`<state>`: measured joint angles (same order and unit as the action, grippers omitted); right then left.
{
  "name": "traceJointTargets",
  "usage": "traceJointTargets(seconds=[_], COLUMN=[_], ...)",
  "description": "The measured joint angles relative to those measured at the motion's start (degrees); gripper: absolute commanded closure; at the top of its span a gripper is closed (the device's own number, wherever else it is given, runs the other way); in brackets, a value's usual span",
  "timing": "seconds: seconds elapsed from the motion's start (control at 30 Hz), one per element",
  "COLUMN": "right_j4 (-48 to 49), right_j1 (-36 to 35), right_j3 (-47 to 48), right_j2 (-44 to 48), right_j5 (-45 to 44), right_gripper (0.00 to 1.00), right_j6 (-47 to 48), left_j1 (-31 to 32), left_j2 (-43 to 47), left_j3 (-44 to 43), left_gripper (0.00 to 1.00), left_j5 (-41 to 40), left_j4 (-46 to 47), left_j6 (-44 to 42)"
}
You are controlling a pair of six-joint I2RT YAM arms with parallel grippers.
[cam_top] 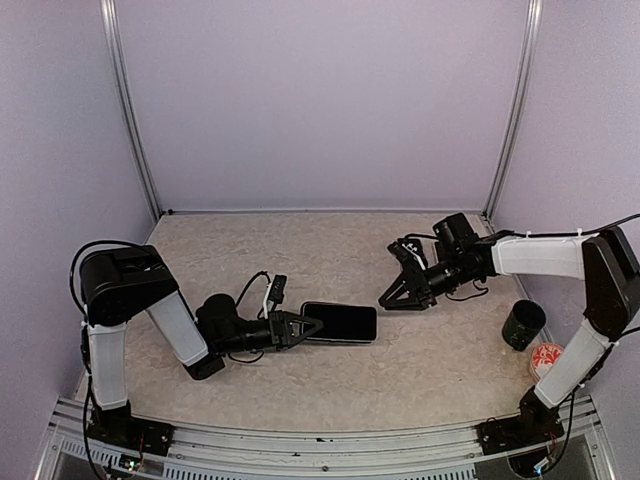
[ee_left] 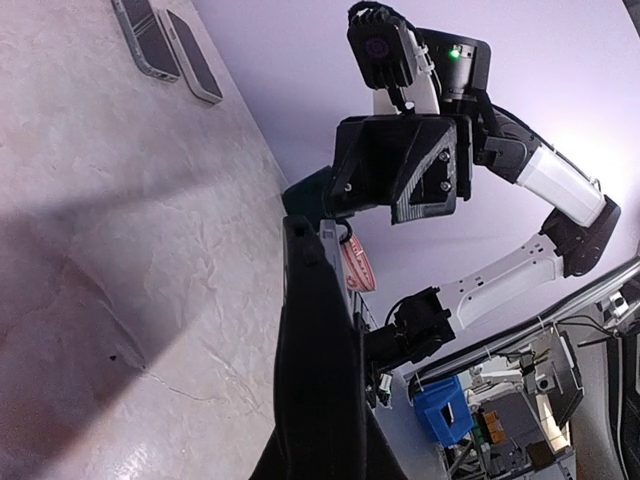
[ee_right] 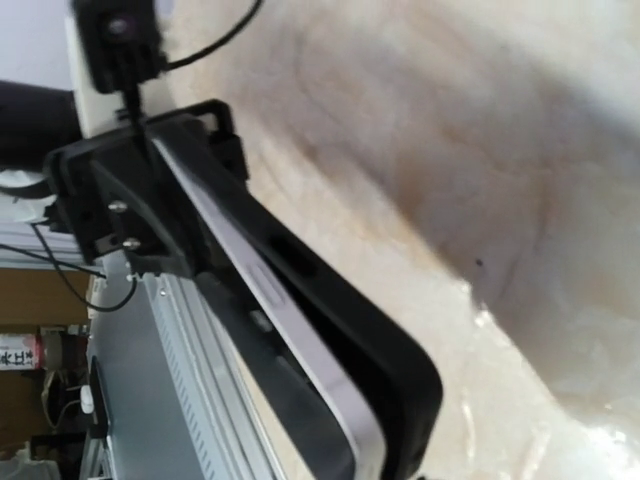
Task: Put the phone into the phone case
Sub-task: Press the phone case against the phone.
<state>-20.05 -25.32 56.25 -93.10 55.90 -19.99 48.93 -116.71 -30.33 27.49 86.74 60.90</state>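
1. Top view.
   - Left gripper [cam_top: 308, 327]: low over the table [cam_top: 300, 250], fingers clamped on one short end of the phone [cam_top: 345, 322]. Probably held by the end so that the rest stays free to enter a case.
   - Right gripper [cam_top: 395, 285]: fingers apart, holding nothing, near the phone's far end, seemingly placed to assist.
   - Cup [cam_top: 523, 325]: well to the right.
   - Phone case: not made out here.
2. Left wrist view.
   - Phone: edge-on.
   - Far on the table, a slab with a pale grey rim, likely another phone, lies just beside a dark slab [ee_left: 195, 55]. Both are well apart from the phone.
3. Right wrist view.
   - Phone: edge-on, with a pale band beside a black one. Whether the pale band is a case cannot be told.
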Motion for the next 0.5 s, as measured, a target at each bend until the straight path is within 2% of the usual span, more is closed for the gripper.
traceJointTargets(seconds=[0.23,0.5], right_j4=[3.91,8.57], right_j1=[0.0,-0.22], right_j3=[-3.02,-6.99], right_j2=[6.47,8.61], right_j5=[3.02,6.86], right_gripper=[0.56,0.5], right_j6=[0.72,0.48], left_j1=[0.0,0.0], left_j2=[2.05,6.16], left_j3=[0.7,1.03], left_gripper=[0.94,0.94], left_j5=[3.65,7.63], left_j4=[1.2,1.97], left_j6=[-2.32,-4.37])
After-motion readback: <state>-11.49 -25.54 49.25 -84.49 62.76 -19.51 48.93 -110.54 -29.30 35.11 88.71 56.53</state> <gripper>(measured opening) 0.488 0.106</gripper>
